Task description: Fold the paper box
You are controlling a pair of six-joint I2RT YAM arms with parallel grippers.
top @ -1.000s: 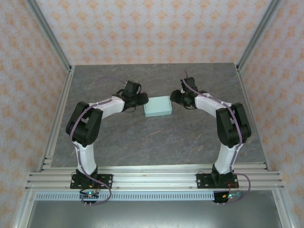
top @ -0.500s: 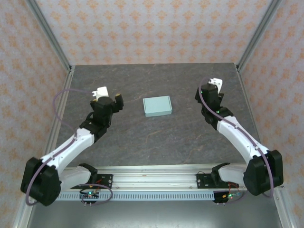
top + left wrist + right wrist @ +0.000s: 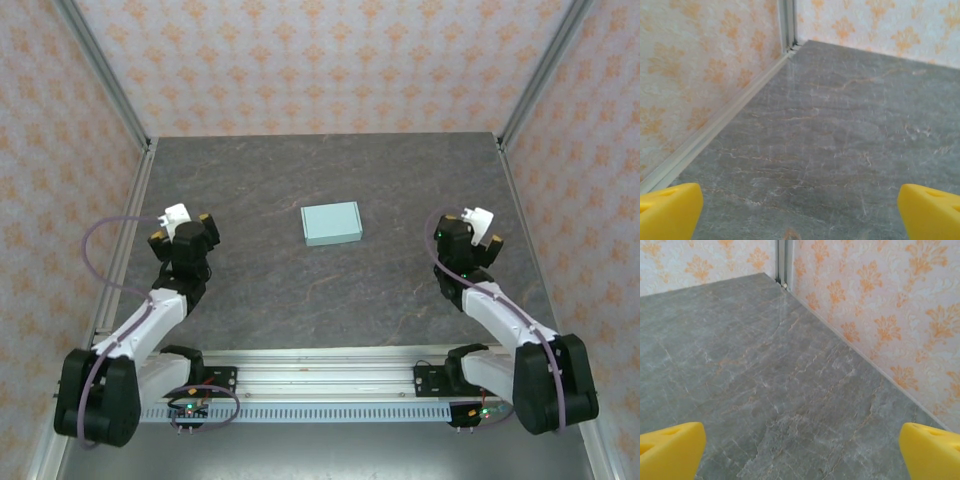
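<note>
Left fingers and right fingers, two yellow tips each, stand wide apart, holding nothing. One closed paper box lies on the grey surface, well apart from both pairs.

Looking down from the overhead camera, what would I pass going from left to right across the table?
left gripper, open with nothing in it → paper box, lying by itself mid-table → right gripper, open with nothing in it

Frame edges crop the left fingers and right fingers.
</note>
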